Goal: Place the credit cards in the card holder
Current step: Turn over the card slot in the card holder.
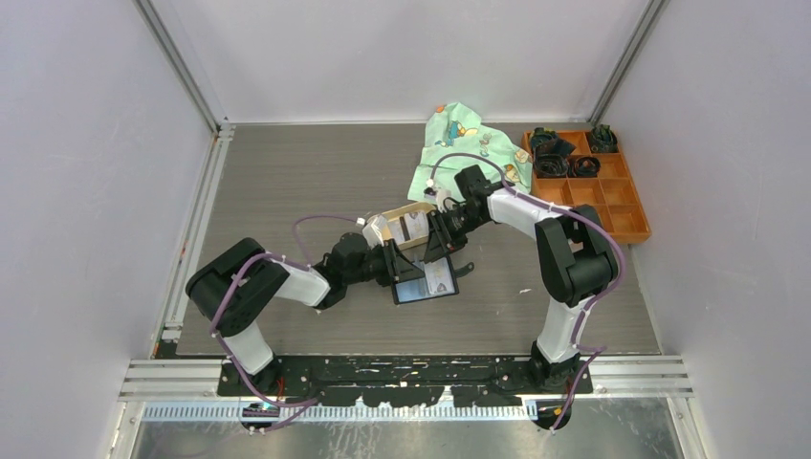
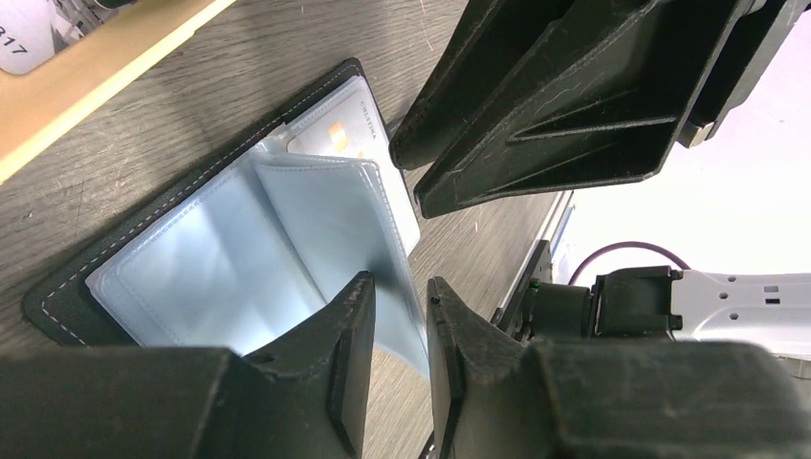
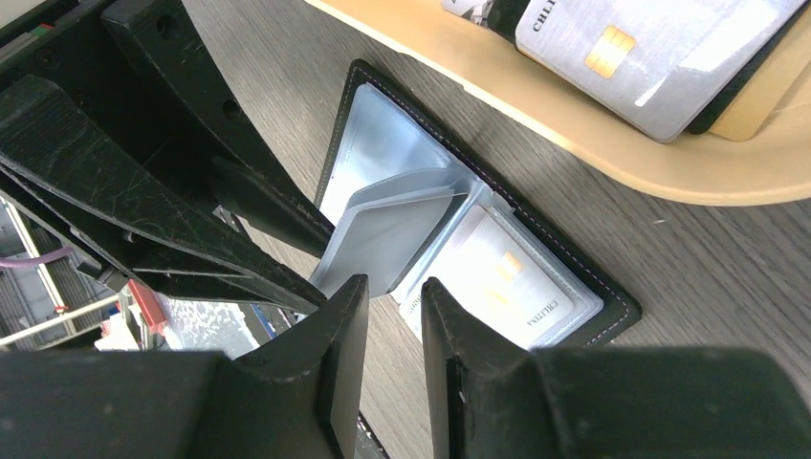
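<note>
The black card holder [image 1: 426,282] lies open on the table, its clear sleeves up [image 2: 191,277] [image 3: 383,153]. One pale grey card [image 3: 507,277] with a gold chip sits in a sleeve; it also shows in the left wrist view [image 2: 335,139]. One sleeve leaf [image 3: 383,229] stands lifted. My left gripper [image 2: 402,287] [image 1: 394,268] is at the holder's left edge, jaws a narrow gap apart, with the leaf's edge showing in the gap. My right gripper [image 3: 394,287] [image 1: 442,251] hovers at the holder's far edge, narrowly open and empty. More cards [image 3: 641,48] lie in the tan tray [image 3: 593,143].
The tan tray [image 1: 406,215] sits just behind the holder, close to both grippers. A green patterned cloth [image 1: 464,143] lies at the back. An orange compartment box [image 1: 612,206] with black items stands at the back right.
</note>
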Controlling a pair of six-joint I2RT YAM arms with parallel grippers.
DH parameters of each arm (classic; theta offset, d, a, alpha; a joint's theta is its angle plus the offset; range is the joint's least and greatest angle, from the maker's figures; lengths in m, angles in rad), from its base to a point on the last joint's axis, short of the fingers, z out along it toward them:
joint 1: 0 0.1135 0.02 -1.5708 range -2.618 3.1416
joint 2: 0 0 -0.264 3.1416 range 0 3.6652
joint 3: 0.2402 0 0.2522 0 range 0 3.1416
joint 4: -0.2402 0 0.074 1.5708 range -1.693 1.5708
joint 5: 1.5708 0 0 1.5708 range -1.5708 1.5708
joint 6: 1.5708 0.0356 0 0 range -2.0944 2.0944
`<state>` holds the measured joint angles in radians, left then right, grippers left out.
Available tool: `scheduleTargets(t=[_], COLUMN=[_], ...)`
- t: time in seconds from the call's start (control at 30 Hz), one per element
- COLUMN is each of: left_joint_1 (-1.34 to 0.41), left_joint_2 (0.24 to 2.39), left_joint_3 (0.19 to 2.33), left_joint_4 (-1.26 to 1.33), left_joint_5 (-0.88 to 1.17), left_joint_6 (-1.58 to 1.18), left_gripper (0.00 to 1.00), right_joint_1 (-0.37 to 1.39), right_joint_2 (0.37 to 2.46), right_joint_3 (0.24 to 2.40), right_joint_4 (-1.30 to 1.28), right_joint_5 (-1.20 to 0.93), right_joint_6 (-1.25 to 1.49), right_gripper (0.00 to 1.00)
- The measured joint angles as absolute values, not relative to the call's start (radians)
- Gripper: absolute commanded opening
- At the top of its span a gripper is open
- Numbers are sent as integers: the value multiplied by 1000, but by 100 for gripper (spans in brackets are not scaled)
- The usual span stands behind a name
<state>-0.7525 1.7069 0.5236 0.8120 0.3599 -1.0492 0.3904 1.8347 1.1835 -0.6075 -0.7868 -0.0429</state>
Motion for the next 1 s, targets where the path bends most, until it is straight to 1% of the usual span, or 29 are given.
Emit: scheduleTargets(t=[0.23,0.4,0.5,0.6,0.77,0.9,1.0], left_joint_1=[-752,-752,-752,-752,-752,-752,-752], left_joint_2=[1704,1701,1701,1701,1701,1701,1702], left_joint_3=[523,511,505,504,504,504,504], left_joint_4=[821,857,867,871,875,877,878], left_joint_5=[361,361,361,360,361,361,361], left_joint_6=[-1060,-1071,-1074,-1075,-1077,-1078,-1078], left_gripper=[29,27,23,15,6,0,0], right_joint_1=[390,390,390,390,390,390,385], right_joint_2=[1835,1835,1835,1835,1835,1835,1835], right_joint_3=[1184,1184,1184,1184,1184,1184,1184], right_joint_4=[-607,-608,-608,-608,-608,-609,-610], right_joint_5=[-787,-787,-787,-787,-787,-787,-788], right_joint_6=[-43,-43,-43,-43,-43,-43,-43], right_gripper=[33,33,33,33,33,33,33])
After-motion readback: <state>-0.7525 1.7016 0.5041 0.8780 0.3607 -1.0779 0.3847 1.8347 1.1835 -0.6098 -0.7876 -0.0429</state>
